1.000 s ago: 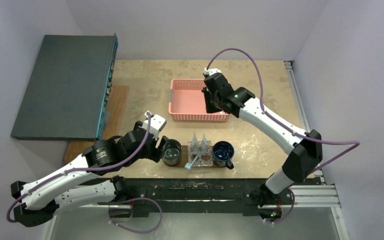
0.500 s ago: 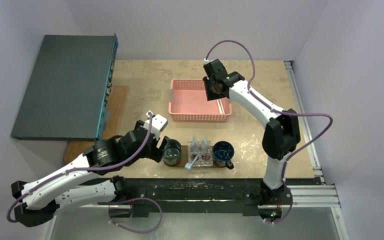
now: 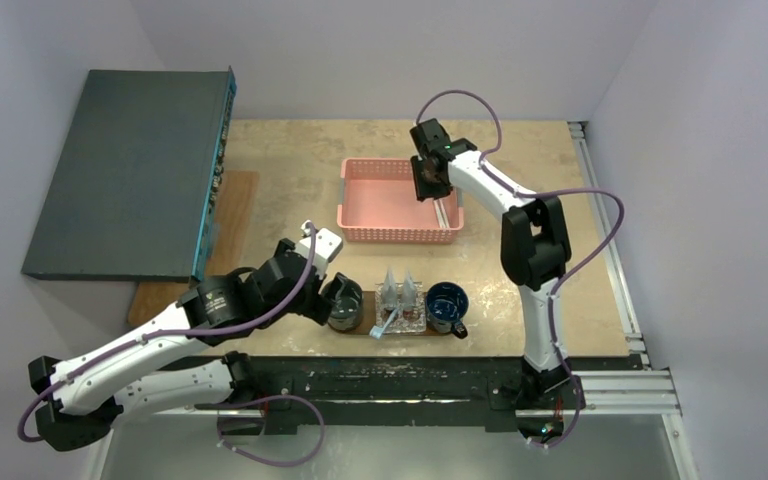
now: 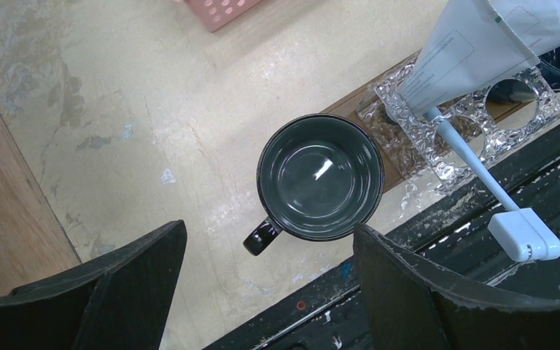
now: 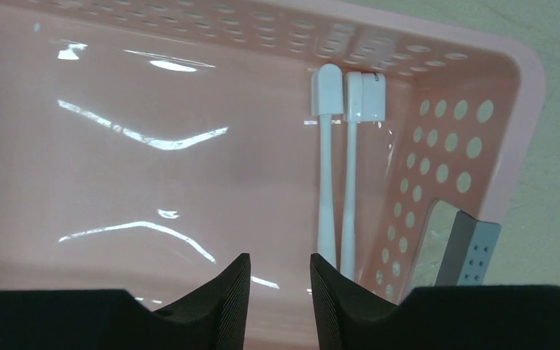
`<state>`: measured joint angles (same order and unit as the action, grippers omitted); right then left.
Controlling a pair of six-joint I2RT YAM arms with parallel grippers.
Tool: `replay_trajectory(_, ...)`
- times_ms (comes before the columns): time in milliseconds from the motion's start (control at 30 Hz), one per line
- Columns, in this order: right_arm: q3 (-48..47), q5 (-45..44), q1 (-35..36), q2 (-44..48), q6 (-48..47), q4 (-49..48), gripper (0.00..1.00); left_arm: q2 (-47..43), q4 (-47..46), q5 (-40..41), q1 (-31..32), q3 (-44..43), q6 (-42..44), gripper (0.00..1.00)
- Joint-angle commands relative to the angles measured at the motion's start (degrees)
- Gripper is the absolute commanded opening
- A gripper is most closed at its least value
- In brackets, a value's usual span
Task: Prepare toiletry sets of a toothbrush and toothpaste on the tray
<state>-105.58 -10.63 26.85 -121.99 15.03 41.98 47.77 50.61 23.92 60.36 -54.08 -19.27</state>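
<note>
The tray (image 3: pixel 369 329) is a dark brown board at the table's near edge. It carries a dark mug (image 4: pixel 321 177), a clear glass holder (image 3: pixel 403 318) and a blue mug (image 3: pixel 447 303). In the holder stand white toothpaste tubes (image 4: pixel 481 44) and a pale blue toothbrush (image 4: pixel 474 157) with a white capped head. My left gripper (image 4: pixel 270 230) hangs wide open above the dark mug's handle, holding nothing. Two white toothbrushes (image 5: pixel 337 175) lie along the right wall of the pink basket (image 5: pixel 510 124). My right gripper (image 5: pixel 280 262) hovers just left of them, open by a narrow gap and empty.
A large dark grey box (image 3: pixel 130 170) fills the back left, over a wooden board (image 3: pixel 228 215). The pink basket (image 3: pixel 360 205) sits mid-table behind the tray. The black frame rail (image 3: pixel 410 375) runs along the near edge, close below the tray.
The right arm swung back and left over the basket's right end, and its jaws parted. The left gripper edged toward the dark mug and opened wider.
</note>
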Motion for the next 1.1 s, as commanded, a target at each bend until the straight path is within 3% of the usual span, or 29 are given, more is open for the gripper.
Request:
replay_trajectory(0,-3.2,1.1,-2.1,-1.9,-0.9,-0.8,0.39,-0.4,-2.0,-0.7,-0.6,0.3,0.9,0.84)
replay_trajectory(167,-4.7,1.2,-3.0,-4.4,-1.1,-0.7,0.44,0.1,-2.1,-1.0,-1.0,0.3,1.0,0.84)
replay_trajectory(1067,-5.7,4.1,-4.0,-10.8,-1.3,-0.4,0.42,0.7,-2.3,-2.3,-2.3,0.2,1.2,0.84)
